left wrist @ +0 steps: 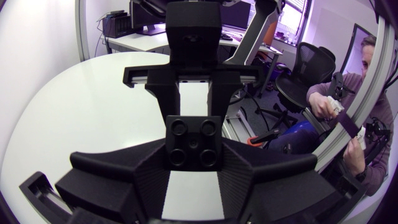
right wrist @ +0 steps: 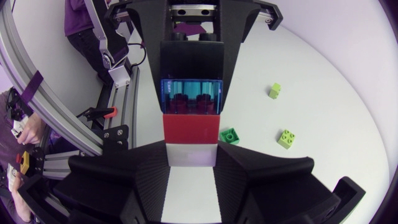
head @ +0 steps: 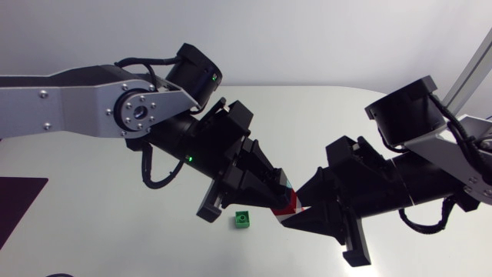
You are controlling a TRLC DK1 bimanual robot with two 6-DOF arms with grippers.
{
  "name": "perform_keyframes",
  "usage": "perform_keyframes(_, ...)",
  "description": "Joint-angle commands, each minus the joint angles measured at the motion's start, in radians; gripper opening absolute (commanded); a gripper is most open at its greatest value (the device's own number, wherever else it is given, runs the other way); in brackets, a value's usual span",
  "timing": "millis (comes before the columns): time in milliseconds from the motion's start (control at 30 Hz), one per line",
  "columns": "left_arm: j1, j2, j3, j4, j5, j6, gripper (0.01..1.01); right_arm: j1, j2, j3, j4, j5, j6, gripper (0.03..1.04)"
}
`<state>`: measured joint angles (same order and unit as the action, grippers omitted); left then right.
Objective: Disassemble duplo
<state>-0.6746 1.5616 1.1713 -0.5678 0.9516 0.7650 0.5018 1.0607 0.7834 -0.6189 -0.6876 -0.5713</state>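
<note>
A duplo stack hangs in the air between my two grippers. In the right wrist view it runs white brick (right wrist: pixel 191 154), red brick (right wrist: pixel 191 129), clear blue brick (right wrist: pixel 191 96), black brick (right wrist: pixel 191 59). My right gripper (right wrist: pixel 191 163) is shut on the white end. My left gripper (right wrist: pixel 191 31) is shut on the black end. From the left wrist, the black brick (left wrist: pixel 193 142) shows its studs between my left gripper's (left wrist: pixel 193 163) fingers, with the right gripper (left wrist: pixel 193 102) straight ahead. From above, the left gripper (head: pixel 277 192) and right gripper (head: pixel 304 205) meet at the stack (head: pixel 287 201).
A dark green brick (head: pixel 243 219) lies on the white table (head: pixel 115 223) just under the grippers, also seen as the green brick (right wrist: pixel 229 135). Two lime bricks (right wrist: pixel 286 138) (right wrist: pixel 274 91) lie farther off. A dark mat (head: pixel 19 196) sits at the table's left edge.
</note>
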Motion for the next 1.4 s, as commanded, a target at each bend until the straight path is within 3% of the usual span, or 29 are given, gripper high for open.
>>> perform_keyframes(0, -0.002, -0.014, 0.051, -0.012, 0.045, 0.022, 0.339, 0.027, -0.021, -0.021, -0.036, -0.015, -0.065, 0.2)
perform_keyframes(267, 0.033, -0.005, 0.122, -0.106, 0.102, 0.056, 0.339, 0.026, -0.05, -0.058, -0.053, 0.03, -0.088, 0.2)
perform_keyframes(467, 0.064, -0.054, 0.091, -0.116, 0.009, 0.12, 0.341, 0.006, 0.059, -0.099, -0.012, 0.175, -0.098, 0.21)
perform_keyframes(600, 0.084, -0.067, 0.053, -0.116, -0.017, 0.148, 0.341, 0.06, 0.183, -0.128, 0.094, 0.307, -0.076, 0.22)
perform_keyframes(967, 0.073, -0.115, -0.019, -0.11, -0.062, 0.168, 0.343, 0.193, 0.529, -0.09, 0.349, 0.52, -0.047, 0.23)
perform_keyframes(1000, 0.073, -0.12, -0.022, -0.11, -0.066, 0.168, 0.343, 0.195, 0.548, -0.085, 0.364, 0.537, -0.048, 0.26)
perform_keyframes(1033, 0.073, -0.123, -0.024, -0.11, -0.068, 0.168, 0.344, 0.195, 0.558, -0.082, 0.374, 0.542, -0.045, 0.34)
perform_keyframes(1133, 0.072, -0.132, -0.032, -0.11, -0.071, 0.166, 0.351, 0.19, 0.536, -0.079, 0.369, 0.539, -0.038, 0.84)
perform_keyframes(1167, 0.072, -0.132, -0.032, -0.11, -0.071, 0.166, 0.351, 0.182, 0.507, -0.081, 0.361, 0.533, -0.032, 0.97)
perform_keyframes(1367, 0.06, -0.113, -0.035, -0.106, -0.07, 0.166, 0.352, 0.093, 0.194, -0.098, 0.242, 0.39, -0.012, 1.0)
